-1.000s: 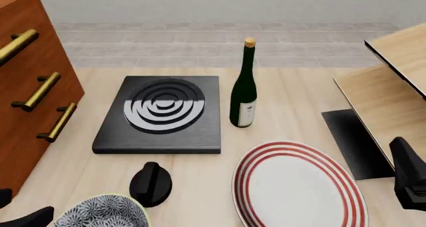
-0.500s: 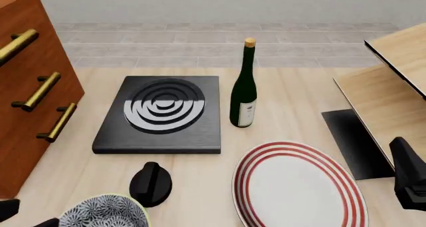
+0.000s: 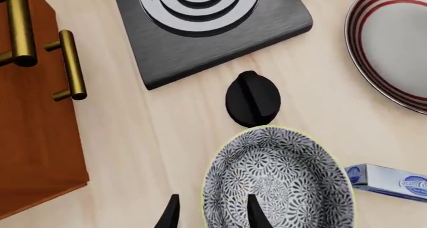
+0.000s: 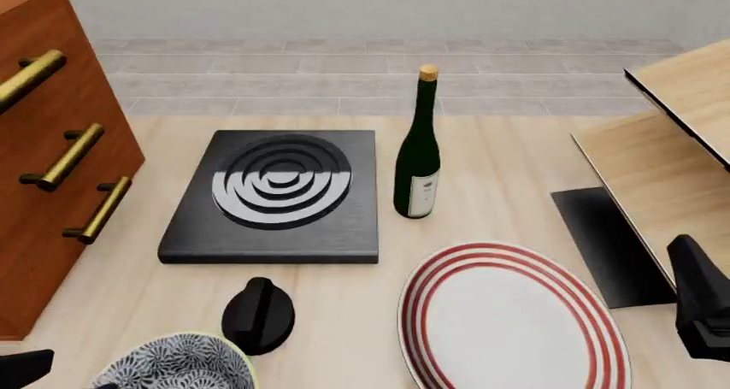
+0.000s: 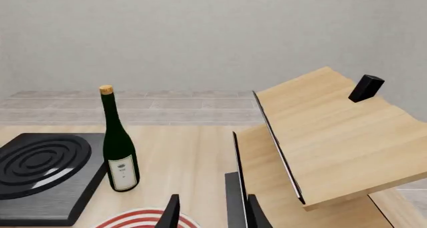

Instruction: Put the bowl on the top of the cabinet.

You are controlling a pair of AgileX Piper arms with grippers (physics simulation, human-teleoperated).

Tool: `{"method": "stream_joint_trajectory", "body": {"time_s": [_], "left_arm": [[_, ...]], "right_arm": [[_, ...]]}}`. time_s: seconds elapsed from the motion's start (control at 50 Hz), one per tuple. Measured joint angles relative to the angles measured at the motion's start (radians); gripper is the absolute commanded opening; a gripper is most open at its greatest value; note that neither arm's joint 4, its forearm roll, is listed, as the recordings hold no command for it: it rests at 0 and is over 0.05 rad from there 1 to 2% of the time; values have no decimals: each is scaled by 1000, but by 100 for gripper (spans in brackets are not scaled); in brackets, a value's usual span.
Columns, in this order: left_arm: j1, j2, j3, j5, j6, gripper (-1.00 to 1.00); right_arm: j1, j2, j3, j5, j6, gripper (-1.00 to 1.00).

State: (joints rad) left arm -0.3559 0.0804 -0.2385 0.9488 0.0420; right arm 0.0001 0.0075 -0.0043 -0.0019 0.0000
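The cabinet (image 4: 51, 162) sits at the far left of the bench (image 4: 502, 162), top still bare as far as I can see. The bowl (image 4: 173, 365) is down at the near left edge, and over the last second the left claw (image 3: 209, 211) has crept in, fingers parted wide astride its rim, nothing gripped yet. Looks like the grab's coming. Right claw (image 5: 208, 211) idles open, empty.

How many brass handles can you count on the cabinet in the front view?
3: top, middle, lowest, stepping down the cabinet front. More may be hidden beyond the frame.
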Motion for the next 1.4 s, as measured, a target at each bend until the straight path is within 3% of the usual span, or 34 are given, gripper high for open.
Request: {"method": "stream_joint_trajectory", "body": {"time_s": [1.4], "left_arm": [[50, 155, 188, -295, 71, 100]], "right_arm": [[0, 0, 0, 0, 0, 100]]}}
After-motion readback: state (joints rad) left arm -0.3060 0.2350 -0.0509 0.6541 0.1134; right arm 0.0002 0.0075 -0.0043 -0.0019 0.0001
